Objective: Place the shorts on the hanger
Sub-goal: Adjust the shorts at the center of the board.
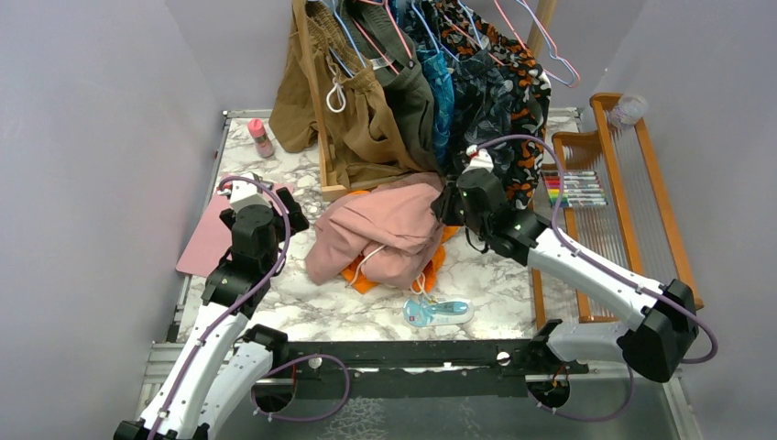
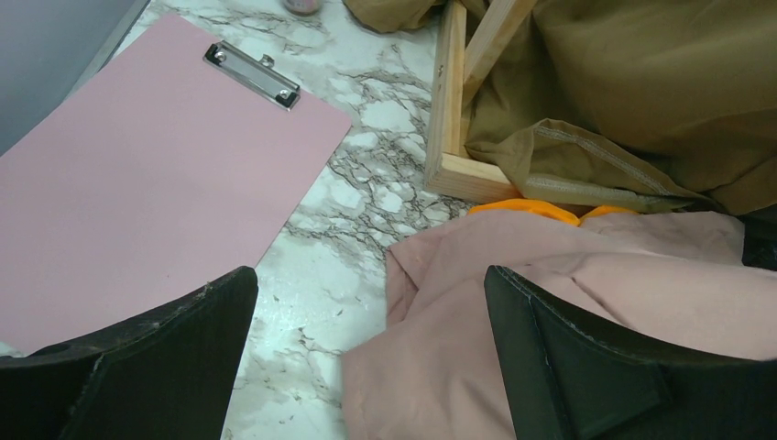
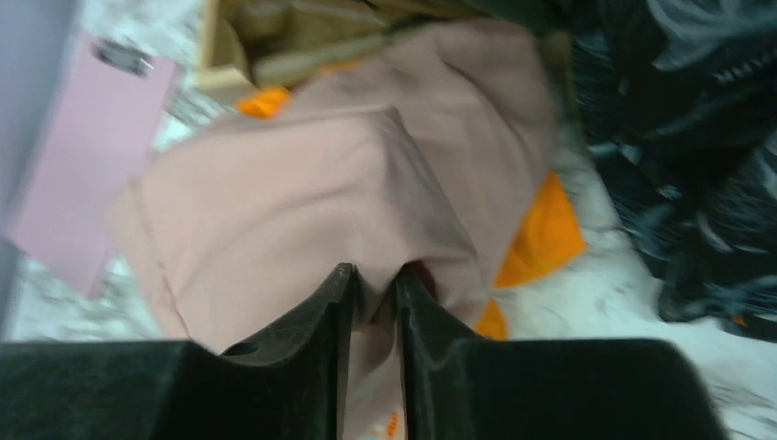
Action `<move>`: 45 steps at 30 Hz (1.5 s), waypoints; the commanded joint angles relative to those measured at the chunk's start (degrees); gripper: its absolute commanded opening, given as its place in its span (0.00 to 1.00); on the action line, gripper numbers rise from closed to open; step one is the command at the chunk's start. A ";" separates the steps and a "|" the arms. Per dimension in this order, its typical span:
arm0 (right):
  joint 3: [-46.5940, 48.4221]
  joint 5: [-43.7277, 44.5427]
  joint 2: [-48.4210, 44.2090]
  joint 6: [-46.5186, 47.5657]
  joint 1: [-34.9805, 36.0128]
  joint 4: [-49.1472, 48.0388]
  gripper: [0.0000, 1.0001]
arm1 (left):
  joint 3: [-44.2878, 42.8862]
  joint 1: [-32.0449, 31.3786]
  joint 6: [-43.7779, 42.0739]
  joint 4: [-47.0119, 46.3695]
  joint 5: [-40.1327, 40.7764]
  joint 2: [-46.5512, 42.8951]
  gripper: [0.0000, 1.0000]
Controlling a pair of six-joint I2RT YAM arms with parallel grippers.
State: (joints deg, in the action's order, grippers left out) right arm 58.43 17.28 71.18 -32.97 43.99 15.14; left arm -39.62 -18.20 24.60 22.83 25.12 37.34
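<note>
Orange shorts [image 1: 365, 278] mostly under the pink shorts [image 1: 389, 229]; right wrist view blurred

The shorts [image 3: 348, 183] are soft matt cloth, creased where the black fingers of the right gripper [image 3: 374, 284] nip them. Those fingers look like matt plastic, as do those of the left gripper [image 2: 368, 275], which are scuffed grey along the edges. Ahead of the left gripper the table [image 2: 366, 119] is glossy and marble-patterned. To its left lies a smooth matt clipboard [image 2: 137, 174] with a shiny metal clip [image 2: 252, 75] — and beyond, a pale bare wooden frame [image 2: 446, 101] and brown woven cloth [image 2: 641, 82].
</note>
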 commanded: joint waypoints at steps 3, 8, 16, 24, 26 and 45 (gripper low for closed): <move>-2.71 -4.93 -5.52 2.85 -0.66 3.32 0.50 | 0.15 -0.02 0.10 -0.66 0.14 -0.69 0.97; -1.52 -21.96 -10.80 12.75 -0.66 5.10 0.60 | 0.42 -0.04 -0.39 -2.47 -3.30 -0.49 0.97; -9.06 -22.40 -16.39 6.29 -0.66 6.51 0.60 | 4.42 -0.18 -2.24 -20.08 -38.17 0.13 0.96; -11.33 -11.36 -23.69 7.11 -0.66 7.44 0.60 | 2.53 -18.23 -8.77 -19.09 -31.66 4.25 0.89; -11.56 -9.58 -24.25 6.62 -0.66 8.58 0.60 | 0.10 -28.64 -12.05 -17.71 -22.56 7.27 0.90; -14.65 -3.31 -37.06 4.44 -0.66 13.56 0.59 | -19.64 -48.16 -29.27 -16.11 11.36 41.99 0.99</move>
State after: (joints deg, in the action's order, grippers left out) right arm 42.78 11.38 35.94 -28.47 43.42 26.68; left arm -56.03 -66.13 -1.58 6.52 28.42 75.46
